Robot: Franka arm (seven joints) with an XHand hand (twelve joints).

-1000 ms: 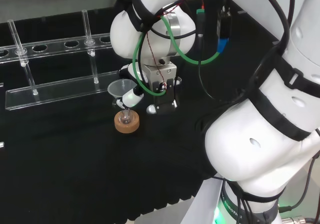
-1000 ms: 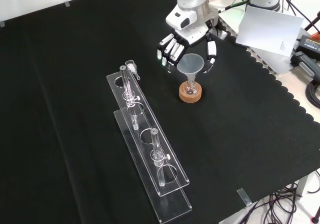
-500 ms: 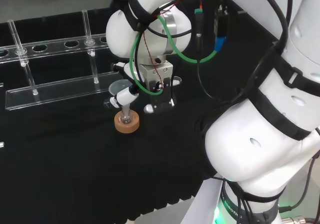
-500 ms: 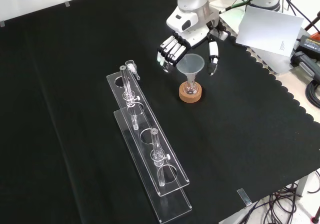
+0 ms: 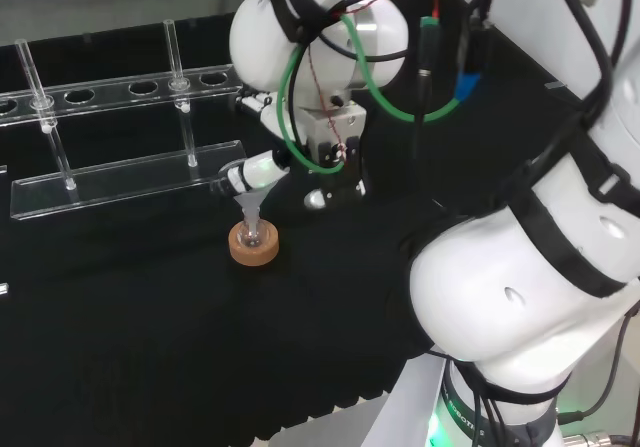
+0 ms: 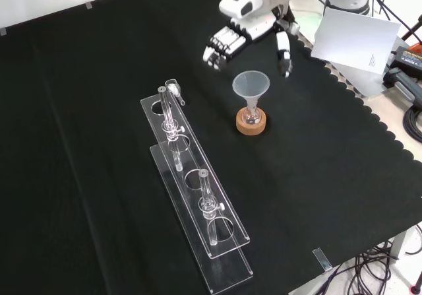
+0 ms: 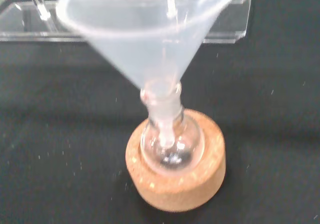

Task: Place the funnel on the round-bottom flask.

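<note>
The funnel (image 6: 250, 87), a translucent cone with a narrow stem, sits upright in the neck of the flask (image 6: 250, 116), a small clear glass bulb. The flask rests in a cork ring (image 6: 251, 123), tan and grainy, on the black cloth (image 6: 99, 57). In the wrist view the stem of the funnel (image 7: 150, 48) goes down through the neck into the round belly of the flask (image 7: 172, 144), and the ring (image 7: 175, 184) shows its rough, speckled side.

The hand (image 6: 232, 37) hangs above and beyond the funnel in the front view, apart from it, with its fingers (image 6: 217, 47) straight and spread from the thumb, holding nothing. A second ago those fingers stood close on either side of the funnel's rim; now the hand has lifted clear, and the funnel has stayed in place.

To the left of the ring in the front view lies a clear plastic rack (image 6: 194, 206) with round holes, carrying thin glass tubes (image 6: 170, 113). In the head view the hand (image 5: 255, 172) overlaps the funnel's cone, with the rack (image 5: 120, 172) behind the ring (image 5: 254, 246).
</note>
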